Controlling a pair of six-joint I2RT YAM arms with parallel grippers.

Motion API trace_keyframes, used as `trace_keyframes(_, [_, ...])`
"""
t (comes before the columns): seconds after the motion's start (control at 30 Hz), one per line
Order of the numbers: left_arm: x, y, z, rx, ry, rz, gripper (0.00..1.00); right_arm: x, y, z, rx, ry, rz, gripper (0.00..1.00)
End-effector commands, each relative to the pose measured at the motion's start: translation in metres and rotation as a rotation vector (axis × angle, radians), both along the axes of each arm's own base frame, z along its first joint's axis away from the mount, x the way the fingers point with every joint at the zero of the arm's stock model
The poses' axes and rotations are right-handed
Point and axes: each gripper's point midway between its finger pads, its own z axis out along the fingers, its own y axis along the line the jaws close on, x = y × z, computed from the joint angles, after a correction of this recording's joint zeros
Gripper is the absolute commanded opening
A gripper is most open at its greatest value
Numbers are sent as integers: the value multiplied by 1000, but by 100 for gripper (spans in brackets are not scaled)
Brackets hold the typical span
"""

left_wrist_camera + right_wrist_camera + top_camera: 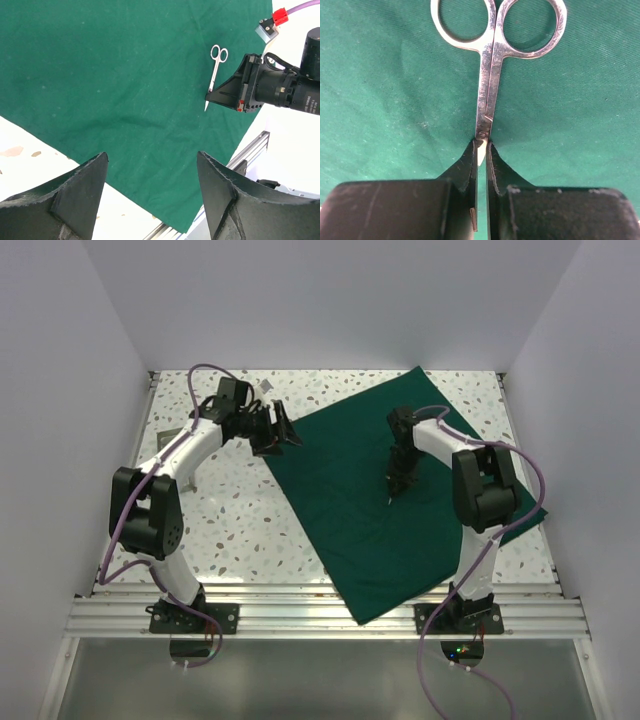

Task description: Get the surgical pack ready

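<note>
The dark green drape (380, 490) lies spread flat on the speckled table, one corner hanging over the front rail. My right gripper (398, 480) points down at its middle and is shut on silver scissors (490, 75) near the pivot, with the finger rings pointing away. The scissors (216, 70) are held between the fingertips of the right gripper (225, 95). My left gripper (285, 435) is open and empty, hovering above the drape's left edge. Its fingertips (95, 170) frame the cloth (100, 75). No white packets are in view.
A grey metal piece (172, 432) shows partly behind the left arm near the left wall. An aluminium rail (320, 615) runs along the front edge. White walls close in the table on three sides.
</note>
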Motion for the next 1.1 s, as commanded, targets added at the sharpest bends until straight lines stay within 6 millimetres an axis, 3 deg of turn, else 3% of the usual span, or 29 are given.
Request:
trace_keyframes(0.0, [3, 1, 16, -27, -66, -15, 76, 1, 1, 17, -1, -20, 63, 0])
trace_keyframes(0.1, [6, -1, 19, -33, -72, -16, 76, 3, 18, 44, 116, -79, 94, 0])
trace_keyframes(0.3, [6, -14, 20, -115, -47, -24, 76, -4, 55, 63, 352, -113, 165, 0])
trace_keyframes(0.47, [-3, -27, 16, -159, -18, -29, 76, -9, 53, 60, 347, -109, 179, 0])
trace_keyframes(0.67, [-12, -39, 15, -172, 1, -46, 76, -3, 61, 71, 398, -138, 198, 0])
trace_keyframes(0.8, [-18, -64, 12, -276, 42, -65, 77, -3, 77, 77, 493, -132, 167, 0])
trace_keyframes(0.97, [-35, -103, -26, -314, 234, -35, 73, -6, 88, 74, 564, -115, 130, 0])
trace_keyframes(1.07, [-43, -133, -34, -345, 299, -58, 72, -4, 91, 76, 583, -122, 123, 0])
